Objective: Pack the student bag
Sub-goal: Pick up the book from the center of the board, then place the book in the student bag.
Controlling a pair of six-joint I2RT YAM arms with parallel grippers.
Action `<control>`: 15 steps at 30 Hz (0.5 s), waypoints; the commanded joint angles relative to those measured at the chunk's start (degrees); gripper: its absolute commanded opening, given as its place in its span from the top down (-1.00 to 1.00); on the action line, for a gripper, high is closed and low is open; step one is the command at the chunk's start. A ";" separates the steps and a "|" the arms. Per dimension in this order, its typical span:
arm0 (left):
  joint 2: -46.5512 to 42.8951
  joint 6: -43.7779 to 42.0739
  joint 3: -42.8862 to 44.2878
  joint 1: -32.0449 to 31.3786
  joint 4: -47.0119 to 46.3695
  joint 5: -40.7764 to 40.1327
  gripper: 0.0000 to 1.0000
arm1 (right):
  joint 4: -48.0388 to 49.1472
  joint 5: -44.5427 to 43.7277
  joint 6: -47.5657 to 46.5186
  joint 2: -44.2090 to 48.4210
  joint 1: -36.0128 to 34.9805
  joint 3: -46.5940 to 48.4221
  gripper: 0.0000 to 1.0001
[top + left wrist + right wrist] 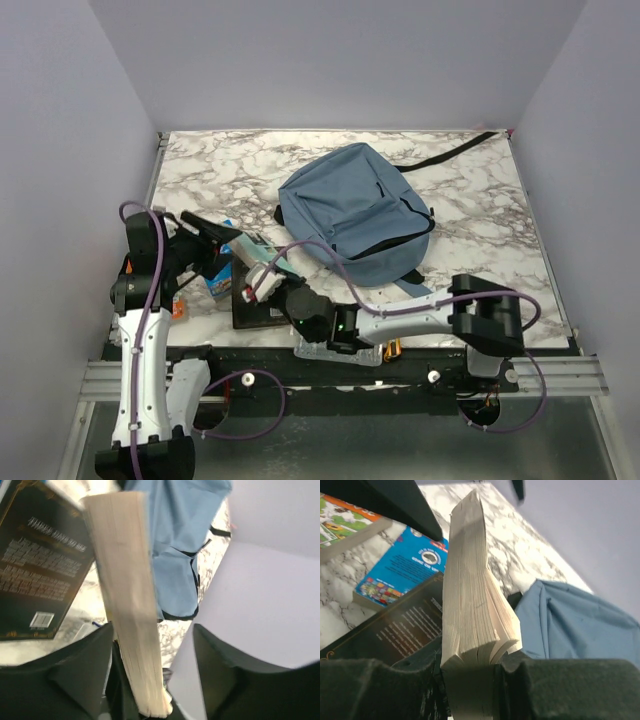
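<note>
**benchrat:** ok so the right gripper (pixel 469 682) is clamping a thick paperback (pixel 470 605), jaws squeezing in on both sides of the page block. The book is standing on edge with its pages facing the wrist cam.

**yam_lurker:** and where's the student bag (pixel 355 210) sitting?

**benchrat:** It's lying flat on the marble table (pixel 480 200), centre-right, front pocket facing up. One black strap is trailing off toward the far right corner. The paperback is hovering just off the bag's near-left side, not touching it.

**yam_lurker:** is the left arm doing anything?

**benchrat:** The left gripper (pixel 150 647) is sitting around the same paperback, but its jaws are standing wide. There's daylight showing between the pages and one finger (pixel 225 675), so it isn't gripping.

**yam_lurker:** other stuff?

**benchrat:** A black book (pixel 252 312) is lying flat under the two grippers, back cover up. A blue booklet (pixel 222 278) is lying just beside it on the left.
</note>
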State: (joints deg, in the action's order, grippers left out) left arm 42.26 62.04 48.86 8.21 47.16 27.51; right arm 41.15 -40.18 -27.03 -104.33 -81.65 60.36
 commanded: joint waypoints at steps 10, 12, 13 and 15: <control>14.23 -21.39 11.81 -30.02 -33.00 1.63 -0.50 | -51.88 17.33 51.92 33.51 34.62 0.30 0.99; 19.20 -25.23 14.12 -36.17 -34.78 0.31 -0.56 | -57.69 22.18 54.09 37.86 41.68 -0.02 0.99; 22.00 -27.43 15.26 -39.30 -36.11 -0.13 -0.62 | -60.98 22.64 55.08 39.76 44.79 0.35 0.99; 27.19 -34.52 18.22 -44.89 -36.22 -2.67 -0.63 | -67.68 21.22 55.44 42.18 50.65 1.11 0.99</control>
State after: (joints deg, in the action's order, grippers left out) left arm 61.39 43.09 61.69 -27.33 17.02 30.26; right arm -11.60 -24.40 20.08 -68.20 -38.13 60.42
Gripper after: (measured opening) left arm 0.801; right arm 0.284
